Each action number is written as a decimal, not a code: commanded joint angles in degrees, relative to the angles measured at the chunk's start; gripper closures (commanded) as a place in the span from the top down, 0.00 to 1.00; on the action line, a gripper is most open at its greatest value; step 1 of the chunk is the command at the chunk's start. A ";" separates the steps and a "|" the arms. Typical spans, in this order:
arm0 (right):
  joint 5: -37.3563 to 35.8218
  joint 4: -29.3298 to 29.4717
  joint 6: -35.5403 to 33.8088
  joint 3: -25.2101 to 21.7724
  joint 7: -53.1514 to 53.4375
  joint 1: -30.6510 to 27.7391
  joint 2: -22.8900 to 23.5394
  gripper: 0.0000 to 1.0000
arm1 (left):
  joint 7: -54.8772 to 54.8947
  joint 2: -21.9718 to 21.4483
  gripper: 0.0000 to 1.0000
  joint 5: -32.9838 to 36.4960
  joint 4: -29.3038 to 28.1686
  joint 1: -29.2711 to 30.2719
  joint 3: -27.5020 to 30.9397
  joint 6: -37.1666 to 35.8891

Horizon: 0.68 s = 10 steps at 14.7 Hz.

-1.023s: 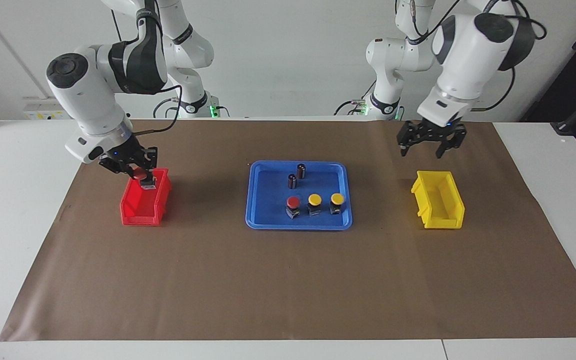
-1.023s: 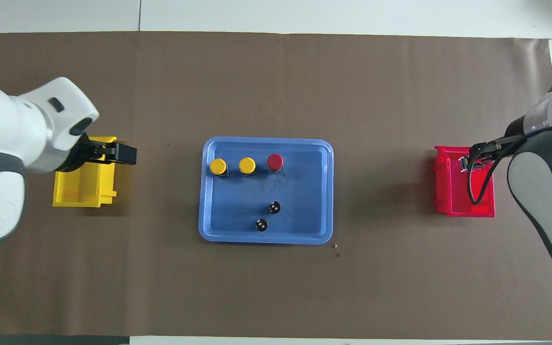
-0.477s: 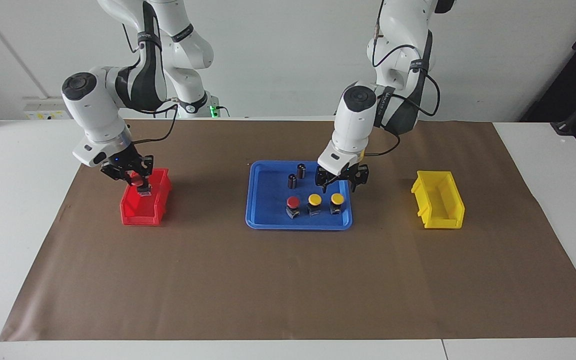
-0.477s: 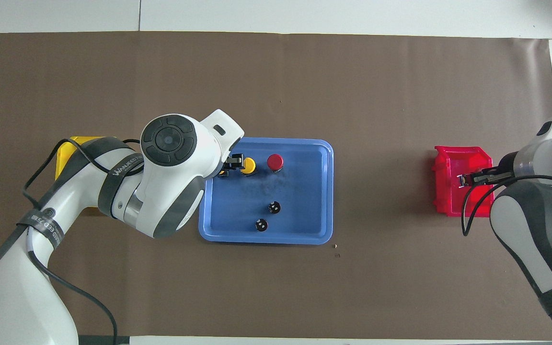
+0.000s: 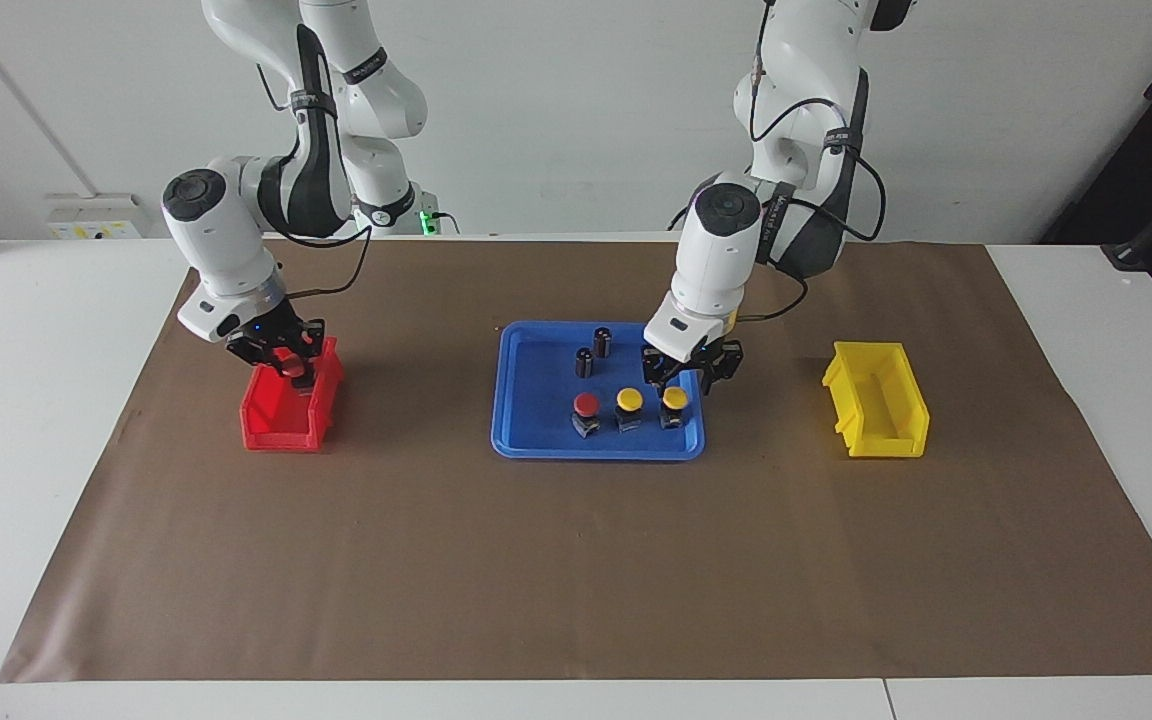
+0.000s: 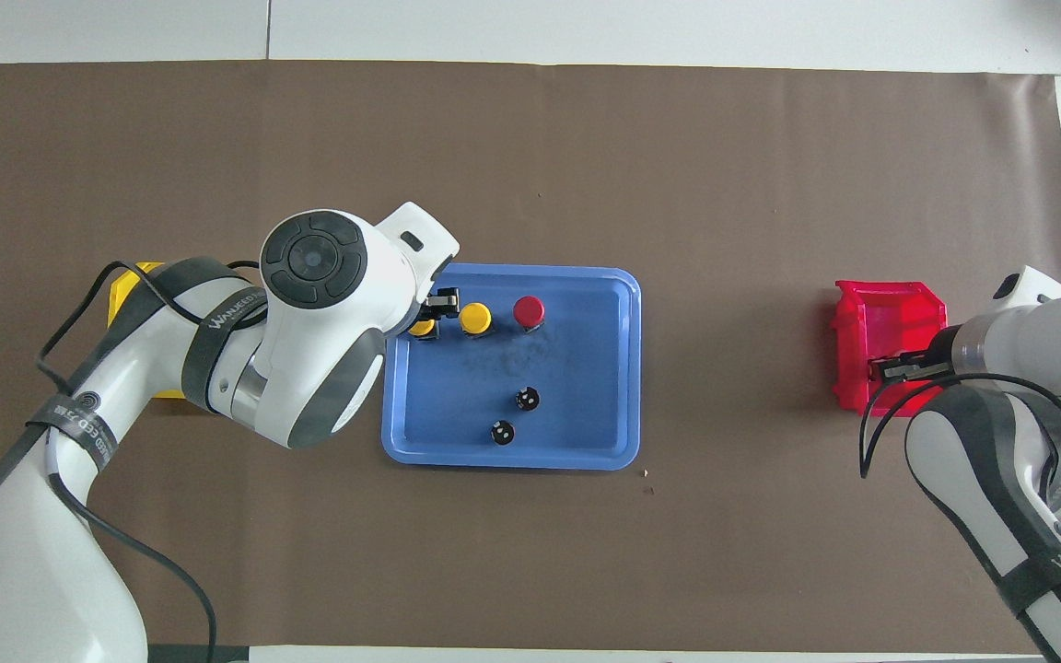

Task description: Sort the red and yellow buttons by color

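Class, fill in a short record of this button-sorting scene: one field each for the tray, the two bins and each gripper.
Tray: blue plastic tray at mid-table holds one red-capped button, two yellow-capped buttons in a row, and two small dark cylinders.
Red bin: red plastic bin at the right arm's end.
Yellow bin: yellow plastic bin at the left arm's end, nothing visible inside.
Right gripper: right gripper over the red bin, shut on a red-capped button.
Left gripper: left gripper low over the end yellow-capped button.
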 commanded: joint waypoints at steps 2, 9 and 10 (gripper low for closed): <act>0.88 -2.36 1.56 0.71 -1.51 -1.45 -1.47 0.36 | -1.16 1.38 0.70 1.62 -1.18 -0.39 -0.06 3.32; 0.62 13.68 -15.80 1.06 -0.99 0.64 1.69 0.73 | -2.55 3.14 0.25 1.18 -1.09 -0.48 0.02 4.30; 0.62 17.73 -19.06 0.97 -0.81 1.70 2.48 0.78 | -4.13 3.14 0.09 1.18 -1.09 -0.48 -0.06 4.12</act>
